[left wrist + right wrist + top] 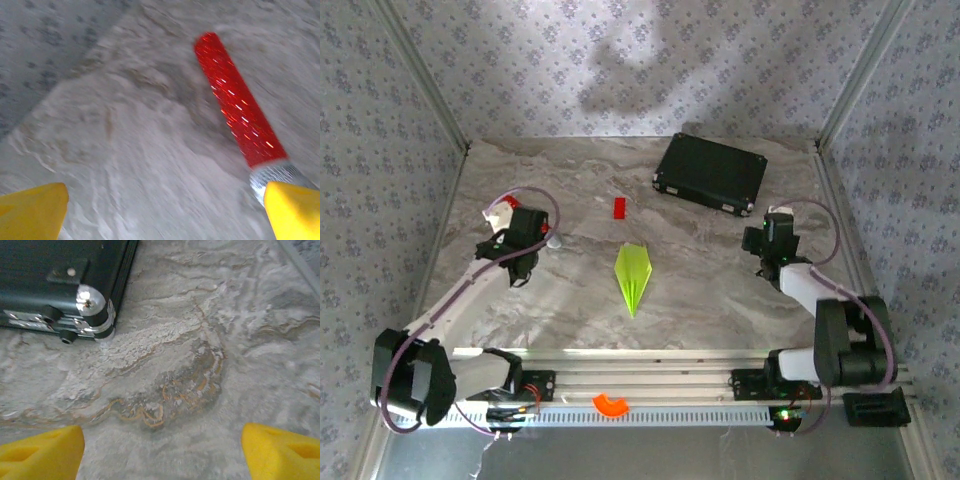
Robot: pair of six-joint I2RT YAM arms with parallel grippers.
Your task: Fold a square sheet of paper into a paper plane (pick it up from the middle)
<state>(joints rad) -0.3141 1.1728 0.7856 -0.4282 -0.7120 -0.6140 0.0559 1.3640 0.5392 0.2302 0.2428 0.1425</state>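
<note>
The paper plane (633, 275), a slim pointed dart of lime yellow-green paper with creases, lay flat near the middle of the marbled grey-beige table (560, 310), between the two arms and touched by neither. Its long axis ran near to far, with the sharp tip towards the near edge and the broader end towards the small red block (619, 207) just beyond it. The left gripper (162, 210) had its yellow fingers (32, 210) spread wide with nothing between them. It faced the far left corner, where a glittery red stick with a silver collar (235, 100) lay on the table by its right finger, so the plane lay off to its right and outside its own camera's view. The right gripper (160, 450) was also spread wide and empty. It looked at bare table and the metal-capped corner of the flat black case (60, 275) at the far side, which put the plane to its left. From above, the left wrist seemed slightly nearer the dart, though the gap was close to even. An orange ring piece (611, 404) sat on the near rail. The folding looked finished, and either arm would have had to turn inward to reach the plane.
</note>
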